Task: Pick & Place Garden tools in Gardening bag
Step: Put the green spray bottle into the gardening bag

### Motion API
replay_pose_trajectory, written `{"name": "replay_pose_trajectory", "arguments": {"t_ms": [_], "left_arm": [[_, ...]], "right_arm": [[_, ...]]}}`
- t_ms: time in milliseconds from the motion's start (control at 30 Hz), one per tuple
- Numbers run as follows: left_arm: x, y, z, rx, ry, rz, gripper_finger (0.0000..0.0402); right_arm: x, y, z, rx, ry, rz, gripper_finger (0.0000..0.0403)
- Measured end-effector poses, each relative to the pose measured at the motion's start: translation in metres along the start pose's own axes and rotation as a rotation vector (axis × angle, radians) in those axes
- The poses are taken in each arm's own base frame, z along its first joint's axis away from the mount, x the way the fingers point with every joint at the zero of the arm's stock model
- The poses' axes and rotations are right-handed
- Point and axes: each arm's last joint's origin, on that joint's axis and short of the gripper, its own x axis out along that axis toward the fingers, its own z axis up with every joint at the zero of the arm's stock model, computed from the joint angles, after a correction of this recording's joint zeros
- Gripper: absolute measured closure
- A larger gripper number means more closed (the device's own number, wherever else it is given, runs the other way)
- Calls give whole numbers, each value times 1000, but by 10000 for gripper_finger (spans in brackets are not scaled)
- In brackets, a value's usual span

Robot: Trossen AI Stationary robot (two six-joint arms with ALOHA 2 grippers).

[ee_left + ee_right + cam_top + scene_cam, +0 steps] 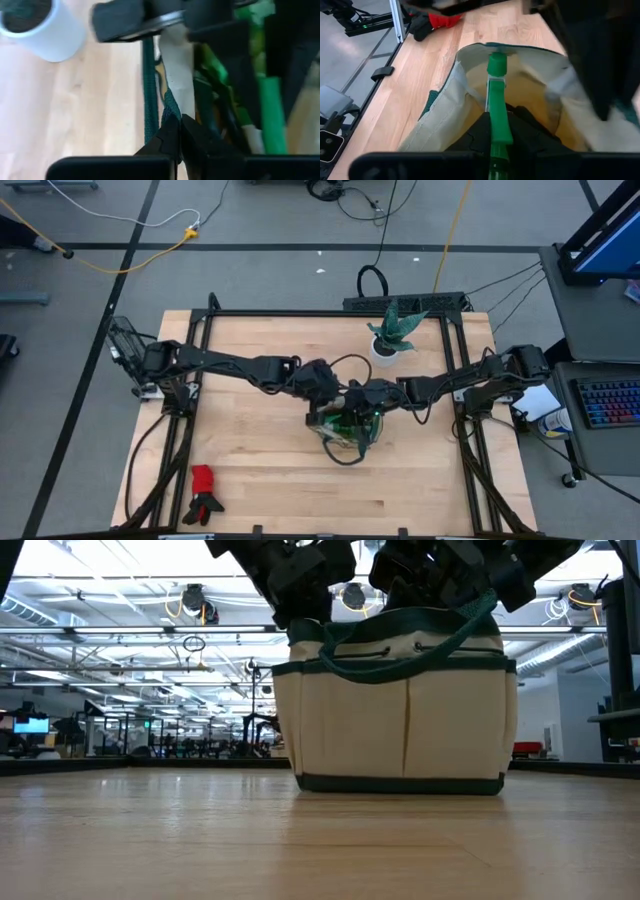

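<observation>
Gloves (204,492) lie at the counter's (260,480) 7 o'clock. Bag (345,432) sits centre. Left claw (178,131) clamps its rim; right claw (496,131) grips a green tool (496,95) inside. Next: release, fetch gloves.

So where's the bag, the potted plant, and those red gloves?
Gardening bag (400,725): low view, on its beige front panel.
Potted plant (396,328): high view, on its spiky green leaves.
Red-and-black gloves (203,492): high view, on the pair's middle, near the table's front left corner.
</observation>
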Motion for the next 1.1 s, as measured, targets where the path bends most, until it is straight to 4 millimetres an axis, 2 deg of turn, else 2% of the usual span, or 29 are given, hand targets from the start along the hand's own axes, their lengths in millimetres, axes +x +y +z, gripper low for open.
{"name": "replay_pose_trajectory", "arguments": {"t_ms": [233,433,733,1100], "left_arm": [[0,6,2,17,-14,157,395],[0,10,3,32,-24,182,396],[0,17,3,35,-24,221,394],[-1,16,4,57,-28,185,395]], "right_arm": [[0,-1,-2,28,26,-12,369],[0,-2,-5,38,44,-17,367],[-2,-6,-22,104,80,-30,364],[-1,-5,-17,63,12,-5,353]]}}
